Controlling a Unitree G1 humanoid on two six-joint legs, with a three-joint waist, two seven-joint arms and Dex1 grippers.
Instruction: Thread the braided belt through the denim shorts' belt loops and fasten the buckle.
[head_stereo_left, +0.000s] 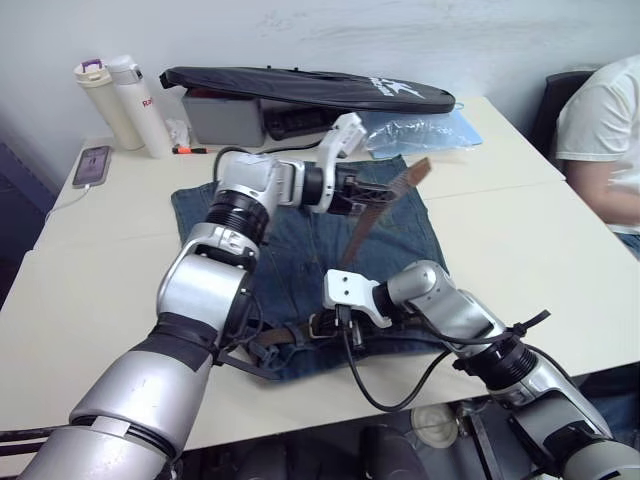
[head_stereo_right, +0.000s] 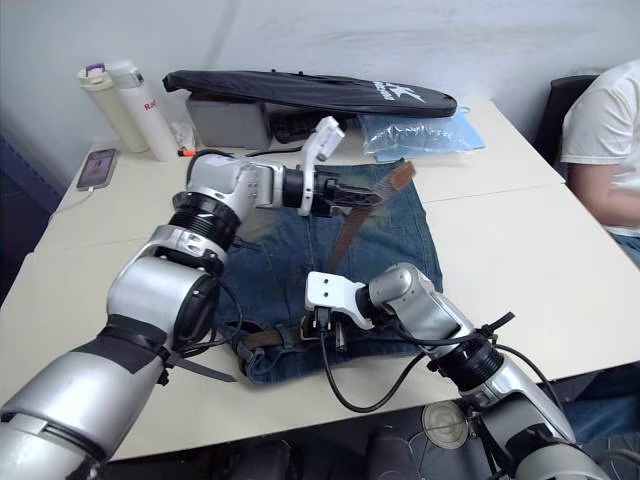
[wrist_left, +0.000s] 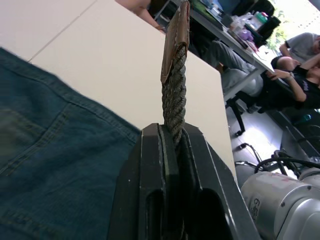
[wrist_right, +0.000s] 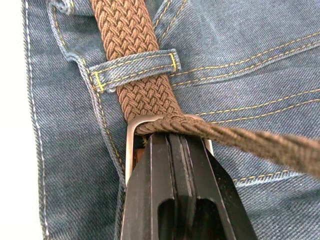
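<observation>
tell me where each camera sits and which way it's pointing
Left and right eye views: on the head, looking forward and down at the denim shorts on the table; both arms show.
Left wrist view: along the left gripper, shut on the braided belt.
Right wrist view: along the right gripper at the buckle and one of the belt loops.
All views share belt and shorts.

Looks down on blue denim shorts (wrist_right: 260, 55). Shows brown braided belt (wrist_right: 125, 45) under one belt loop (wrist_right: 135, 70), then through silver buckle (wrist_right: 131, 135). Shows right gripper (wrist_right: 172, 137) pressed together at buckle, belt running off sideways.
</observation>
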